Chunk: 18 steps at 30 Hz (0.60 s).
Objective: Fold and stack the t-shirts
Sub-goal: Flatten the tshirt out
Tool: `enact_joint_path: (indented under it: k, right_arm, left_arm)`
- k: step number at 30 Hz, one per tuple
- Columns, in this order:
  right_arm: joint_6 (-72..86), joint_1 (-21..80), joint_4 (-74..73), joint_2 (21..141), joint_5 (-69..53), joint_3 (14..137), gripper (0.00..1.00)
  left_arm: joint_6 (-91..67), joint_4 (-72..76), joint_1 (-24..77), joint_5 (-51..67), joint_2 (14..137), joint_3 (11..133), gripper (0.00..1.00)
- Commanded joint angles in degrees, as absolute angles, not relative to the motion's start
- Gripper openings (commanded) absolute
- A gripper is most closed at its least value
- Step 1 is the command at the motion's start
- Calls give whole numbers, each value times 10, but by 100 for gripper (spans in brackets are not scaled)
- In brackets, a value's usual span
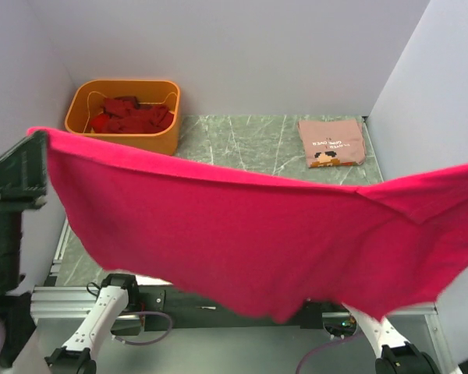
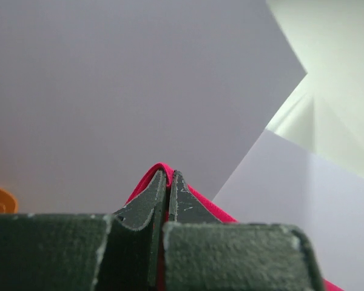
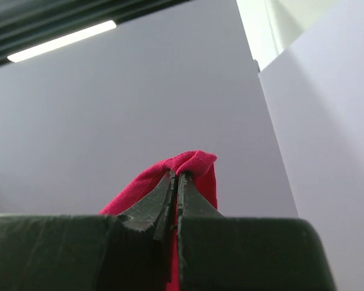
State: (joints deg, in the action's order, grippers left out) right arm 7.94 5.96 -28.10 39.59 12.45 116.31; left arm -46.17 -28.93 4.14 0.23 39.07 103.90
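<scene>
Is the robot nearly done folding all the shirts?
Not nearly. Done: one folded salmon shirt lies on the table at the back right. In hand: the left gripper and right gripper pinch the bright pink shirt, holding it spread in the air, unfolded. Left: the dark red shirts lie crumpled in the orange tub.

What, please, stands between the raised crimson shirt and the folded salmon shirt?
Nothing visible: only green table shows before the salmon shirt, and the tub sits far left. The crimson shirt hides the nearer table.
</scene>
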Motion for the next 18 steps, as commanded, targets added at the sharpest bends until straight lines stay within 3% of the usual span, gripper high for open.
enact_joint_path:
  k: [1, 9, 18]
  right_arm:
    - [50, 57, -246, 446, 144, 1122, 0]
    - [45, 56, -125, 505, 166, 894, 0]
    - [72, 54, -42, 695, 114, 701, 0]
  left_arm:
    - [-458, -285, 37, 2, 416, 993, 1]
    - [-522, -256, 37, -134, 465, 780, 1]
    - [-510, -133, 37, -186, 624, 576, 1]
